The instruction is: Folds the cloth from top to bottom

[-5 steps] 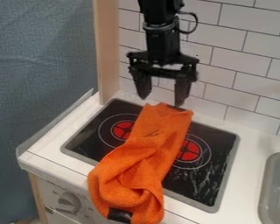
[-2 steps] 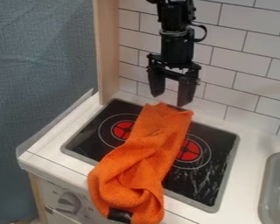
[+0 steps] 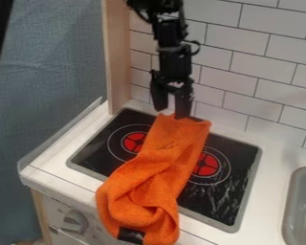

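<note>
The black gripper [image 3: 171, 114] hangs at the back edge of the stove, right at the top end of the orange cloth, its two fingers apart and pointing down. One finger stands just left of the cloth's top end and the other overlaps its upper edge in the view; whether they touch it I cannot tell. The orange cloth [image 3: 157, 167] lies lengthwise over the black stove top [image 3: 223, 201], narrow at the back and bunched at the front, where its lower end hangs over the counter's front edge.
Red burner marks show on both sides of the cloth. A grey sink [image 3: 300, 210] lies to the right. Behind stands a white tiled wall [image 3: 257, 72], with a wooden post [image 3: 117, 57] at the left back. A knob [image 3: 74, 222] is on the front panel.
The gripper first narrowed in view and shifted right, then moved left and slightly down to the cloth's top end. Its fingers now appear closer together. The cloth looks unchanged.
</note>
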Robot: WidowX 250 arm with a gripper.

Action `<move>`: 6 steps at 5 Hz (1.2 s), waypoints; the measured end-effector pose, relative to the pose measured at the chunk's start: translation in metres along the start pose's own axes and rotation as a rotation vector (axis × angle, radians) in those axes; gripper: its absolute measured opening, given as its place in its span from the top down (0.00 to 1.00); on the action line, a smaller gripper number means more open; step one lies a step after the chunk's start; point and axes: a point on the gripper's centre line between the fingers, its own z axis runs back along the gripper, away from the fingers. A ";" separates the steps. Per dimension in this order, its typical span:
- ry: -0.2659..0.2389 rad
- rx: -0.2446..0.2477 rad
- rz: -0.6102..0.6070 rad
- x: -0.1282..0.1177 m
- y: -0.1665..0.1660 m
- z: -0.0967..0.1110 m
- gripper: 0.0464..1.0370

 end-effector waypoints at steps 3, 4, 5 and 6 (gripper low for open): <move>-0.215 -0.077 0.187 0.003 0.037 -0.013 0.04; -0.193 -0.050 0.218 -0.001 0.042 -0.014 0.04; -0.168 -0.039 0.246 -0.005 0.046 -0.024 0.04; -0.173 -0.021 0.274 -0.003 0.048 -0.028 0.04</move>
